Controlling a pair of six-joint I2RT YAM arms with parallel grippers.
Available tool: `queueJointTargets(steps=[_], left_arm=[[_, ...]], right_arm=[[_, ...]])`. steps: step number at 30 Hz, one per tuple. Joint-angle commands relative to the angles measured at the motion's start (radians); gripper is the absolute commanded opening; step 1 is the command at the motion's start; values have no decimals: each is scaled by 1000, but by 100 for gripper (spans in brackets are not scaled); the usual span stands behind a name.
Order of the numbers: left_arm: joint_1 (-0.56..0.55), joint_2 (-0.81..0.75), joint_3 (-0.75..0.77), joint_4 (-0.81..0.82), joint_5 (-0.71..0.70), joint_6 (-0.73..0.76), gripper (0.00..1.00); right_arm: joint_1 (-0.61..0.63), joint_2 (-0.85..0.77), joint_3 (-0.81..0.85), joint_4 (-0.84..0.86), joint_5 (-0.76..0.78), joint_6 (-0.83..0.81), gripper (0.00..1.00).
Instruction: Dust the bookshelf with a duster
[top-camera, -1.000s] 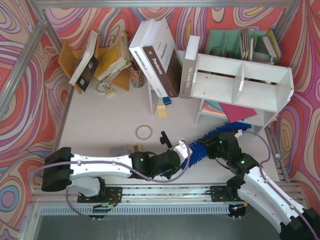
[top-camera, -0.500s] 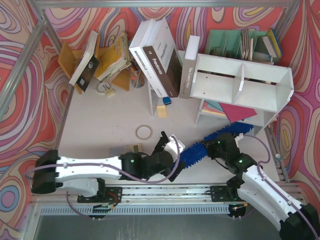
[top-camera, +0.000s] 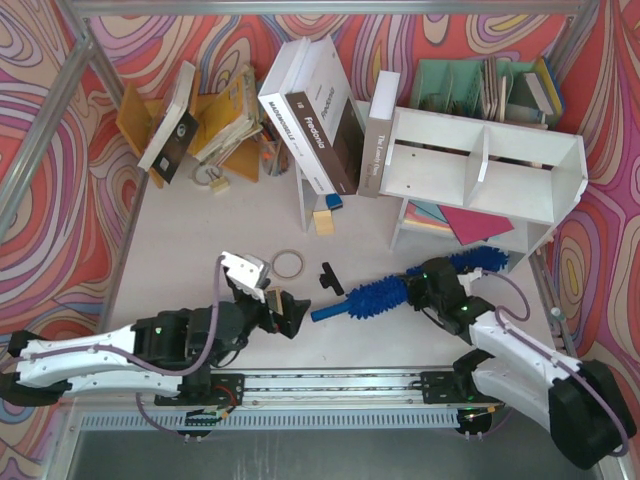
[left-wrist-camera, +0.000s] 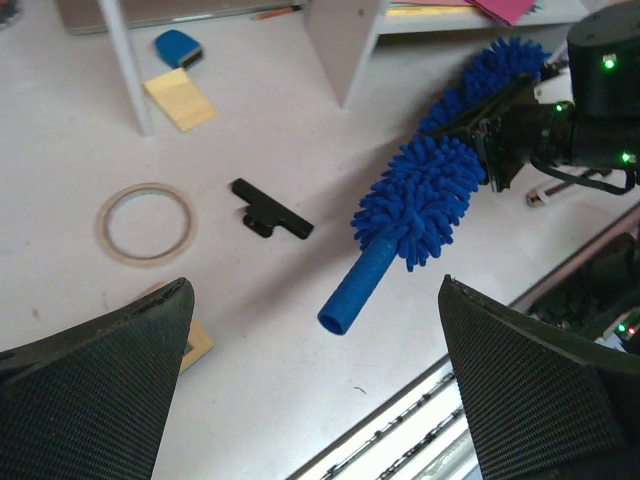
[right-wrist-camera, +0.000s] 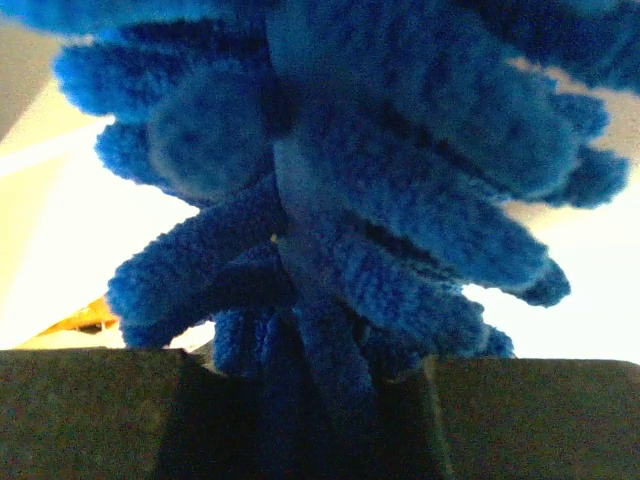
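The duster (top-camera: 382, 296) lies slantwise in the lower middle of the top view. Its bare handle end points lower left and its fluffy tip reaches up and right, under the front of the bookshelf (top-camera: 500, 195). My right jaws are clamped on it partway along the fluff. In the right wrist view blue strands (right-wrist-camera: 380, 200) fill nearly everything, bunched down between my two dark fingers. I cannot tell whether the handle end touches the bench (top-camera: 190, 240) or hangs just above it.

My left jaws stand wide apart and hold nothing. They sit just left of the handle end and clear of it. In the left wrist view the duster (left-wrist-camera: 420, 200) crosses the middle of the frame between my two fingers.

A black clip (top-camera: 330, 277) lies just beside the handle, on its upper left. A tape ring (top-camera: 288, 264) lies left of the clip.

The bookshelf stands at upper right, its two compartments facing the camera.
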Motion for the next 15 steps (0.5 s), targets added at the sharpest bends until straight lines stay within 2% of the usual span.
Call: queueJointTargets(steps=[1,6,15], left_arm=[[-3,-61,-52,-70,-127,-47,98],[-4,-49,-65,-64,-145,-53,98],[-3,25,-74,-13,-167,-53,98]], right_arm=[[9,99,37,146,66,71,24],[21,223,86,198,85,90,27],[31,366,138,228,107,122,40]])
